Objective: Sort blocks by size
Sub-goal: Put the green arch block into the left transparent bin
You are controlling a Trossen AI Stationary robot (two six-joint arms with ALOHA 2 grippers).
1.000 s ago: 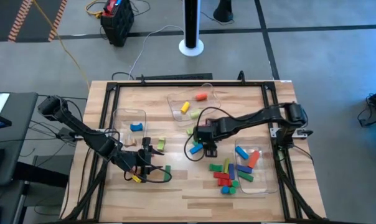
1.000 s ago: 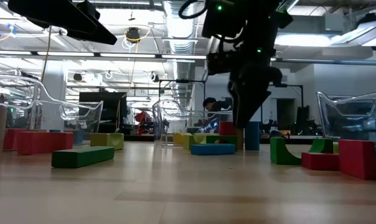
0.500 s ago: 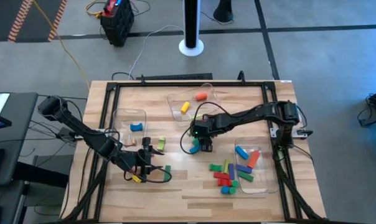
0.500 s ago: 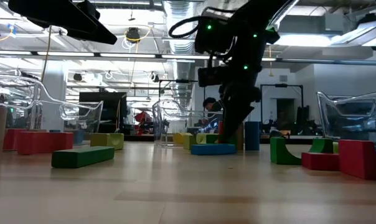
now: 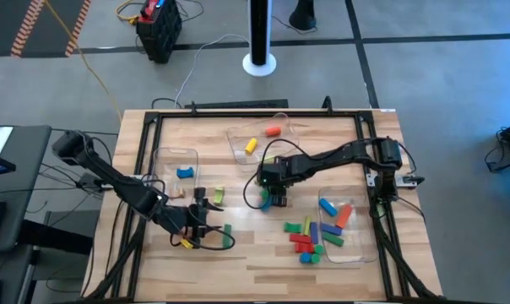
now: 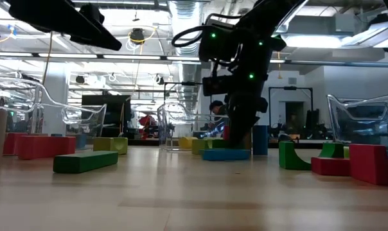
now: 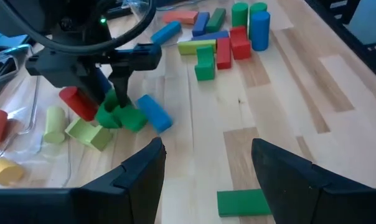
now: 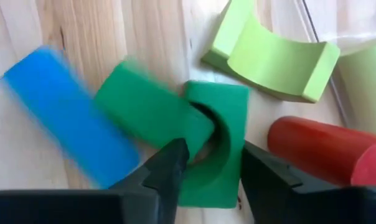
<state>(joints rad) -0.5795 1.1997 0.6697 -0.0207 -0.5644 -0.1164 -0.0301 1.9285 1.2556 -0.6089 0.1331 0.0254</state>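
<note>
right gripper (image 8: 210, 163) is half open around the green arch (image 8: 218, 140); closing may snag the touching green block (image 8: 152, 119).

Pale, striped wood grain on the table (image 5: 238, 253). Under the black right gripper (image 8: 211, 163): a dark green arch (image 8: 220, 144), a dark green block (image 8: 152, 120) at its 9 o'clock, a blue bar (image 8: 66, 112) further at 9, a lime arch (image 8: 269, 57) at 1 o'clock, a red cylinder (image 8: 319, 147) at 3. Yellow (image 5: 250, 145) and orange (image 5: 273, 131) pieces at 12 o'clock on the table; a blue piece (image 5: 184, 172) at 9. Red, green, blue, yellow mixed in the cluster (image 5: 306, 236) at 4 o'clock. Black left gripper (image 7: 203, 168); flat dark green bar (image 7: 244, 202) just beside it.
</note>
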